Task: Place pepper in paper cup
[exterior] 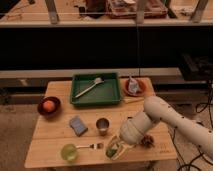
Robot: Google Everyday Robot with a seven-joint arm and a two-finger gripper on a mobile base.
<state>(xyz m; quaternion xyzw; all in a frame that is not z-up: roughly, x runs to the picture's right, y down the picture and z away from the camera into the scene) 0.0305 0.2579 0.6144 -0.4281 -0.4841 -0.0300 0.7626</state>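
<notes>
One view only, so no overlap w/ another cam. It looks from high in front of the wooden table [55, 145], angled down and facing a dark shelf unit across the upper frame. Mid-range: whole tabletop fits, floor shows at left and right edges. Green tray [96, 90] sits center, at table's far edge. White arm [175, 117] enters from lower right; gripper [117, 146] low, bottom center, over the paper cup [115, 149] near table's front edge.
</notes>
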